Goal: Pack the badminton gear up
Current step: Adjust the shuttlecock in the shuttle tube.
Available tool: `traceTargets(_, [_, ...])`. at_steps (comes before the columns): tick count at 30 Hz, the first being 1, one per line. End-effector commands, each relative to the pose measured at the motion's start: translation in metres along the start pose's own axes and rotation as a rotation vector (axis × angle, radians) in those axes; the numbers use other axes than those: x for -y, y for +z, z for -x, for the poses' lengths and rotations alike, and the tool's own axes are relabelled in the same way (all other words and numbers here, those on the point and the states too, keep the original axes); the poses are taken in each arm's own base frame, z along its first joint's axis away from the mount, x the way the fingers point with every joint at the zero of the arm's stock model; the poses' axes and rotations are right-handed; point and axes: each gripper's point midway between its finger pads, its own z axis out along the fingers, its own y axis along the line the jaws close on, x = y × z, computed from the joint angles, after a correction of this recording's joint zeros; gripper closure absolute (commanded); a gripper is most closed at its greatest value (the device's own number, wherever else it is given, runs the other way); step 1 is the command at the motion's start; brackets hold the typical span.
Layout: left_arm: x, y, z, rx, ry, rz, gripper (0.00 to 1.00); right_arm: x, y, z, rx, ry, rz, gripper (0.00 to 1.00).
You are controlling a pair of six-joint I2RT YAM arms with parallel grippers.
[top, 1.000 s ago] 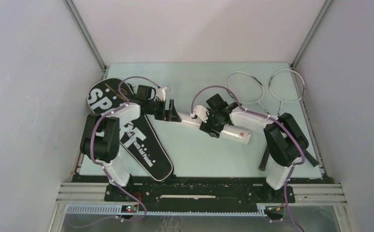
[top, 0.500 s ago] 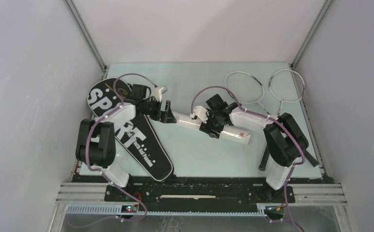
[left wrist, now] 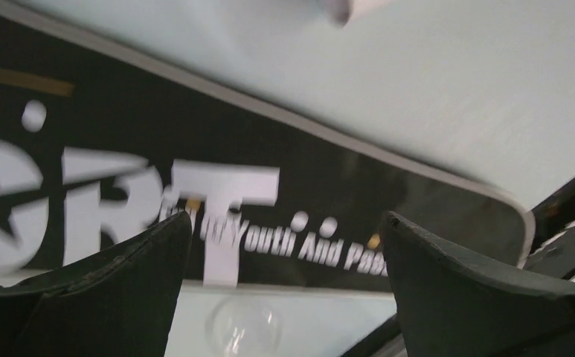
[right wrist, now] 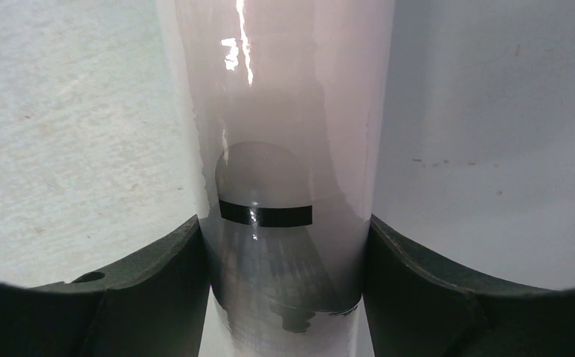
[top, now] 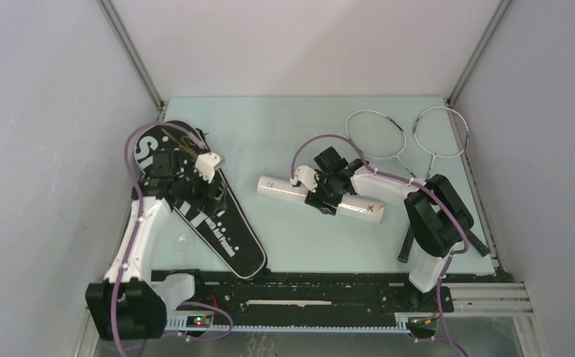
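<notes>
The long white tube [top: 284,192] lies across the middle of the table. My right gripper [top: 327,195] is shut on it near its middle, and in the right wrist view both fingers [right wrist: 158,286] press against the tube [right wrist: 284,111]. A shuttlecock [right wrist: 265,245] with a black band shows through the tube wall. The black bag [top: 228,234] lettered "SPORT" lies flat at the left. My left gripper [top: 193,187] hovers over it, open and holding nothing [left wrist: 286,223]. Two silver-white racquets [top: 377,135] [top: 440,132] lie at the back right.
A clear round cap [top: 182,242] rests on the table just left of the bag, and shows below the lettering in the left wrist view [left wrist: 243,327]. The racquets' black handles [top: 405,244] reach toward the right arm's base. Enclosure walls stand close on both sides.
My left gripper has moved away from the tube's left end and swung back left over the bag. The tube stays in the right gripper, its left end free.
</notes>
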Motion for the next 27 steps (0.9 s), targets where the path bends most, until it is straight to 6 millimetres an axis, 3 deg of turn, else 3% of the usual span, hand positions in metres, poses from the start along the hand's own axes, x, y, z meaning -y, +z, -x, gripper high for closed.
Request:
traceTargets(1, [-0.014,-0.043,-0.076,-0.243,0.106,0.189,0.0,-0.007,-0.017,0.028,0.077,-0.052,0.007,0.73])
traceTargets(6, [-0.021,-0.059,-0.117,-0.368,0.19,0.292,0.0,-0.015,-0.028,0.04,0.108,-0.049,0.065,0.74])
traceTargets(13, [-0.023,-0.049,-0.165,-0.5,0.258,0.245,0.0,-0.025,-0.038,0.038,0.141,-0.038,0.144,0.74])
traceTargets(27, [-0.06,-0.03,-0.19,-0.556,0.229,0.24,0.0,-0.032,-0.031,0.036,0.178,-0.022,0.216,0.76])
